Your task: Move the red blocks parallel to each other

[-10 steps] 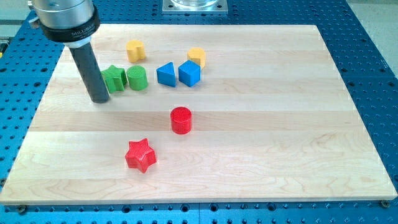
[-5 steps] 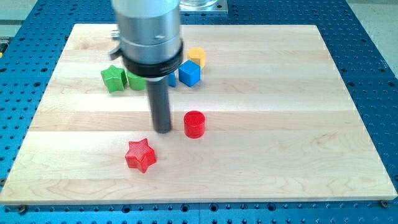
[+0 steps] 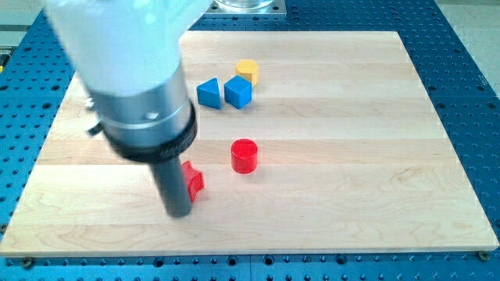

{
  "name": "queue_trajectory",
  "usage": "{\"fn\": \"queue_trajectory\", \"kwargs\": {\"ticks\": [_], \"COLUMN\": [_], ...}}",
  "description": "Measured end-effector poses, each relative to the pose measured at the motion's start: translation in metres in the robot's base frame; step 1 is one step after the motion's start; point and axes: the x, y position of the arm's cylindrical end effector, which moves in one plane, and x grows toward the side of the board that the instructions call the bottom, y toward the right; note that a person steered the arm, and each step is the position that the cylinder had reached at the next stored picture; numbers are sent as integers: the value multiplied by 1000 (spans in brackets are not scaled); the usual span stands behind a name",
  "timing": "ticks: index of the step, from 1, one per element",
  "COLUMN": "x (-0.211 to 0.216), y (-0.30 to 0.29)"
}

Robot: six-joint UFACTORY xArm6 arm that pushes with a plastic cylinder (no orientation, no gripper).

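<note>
A red cylinder stands near the middle of the wooden board. A red star block lies to its lower left, mostly hidden behind my rod. My tip rests on the board at the star's lower left side, touching or nearly touching it. The arm's large body covers the board's upper left part.
A blue triangular block and a blue cube sit side by side near the view's top. A yellow block is just behind the cube. The green blocks and the other yellow block are hidden behind the arm.
My tip moved from left of the red cylinder down to the red star's lower left. The star shifted slightly right and up. The cylinder, pushed right earlier, has stayed put.
</note>
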Motion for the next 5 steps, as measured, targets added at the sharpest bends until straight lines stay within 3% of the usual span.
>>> {"fn": "queue_trajectory", "kwargs": {"ticks": [1, 2, 3, 4, 5], "x": [-26, 4, -17, -52, -136], "y": [0, -21, -88, -171, -185]}}
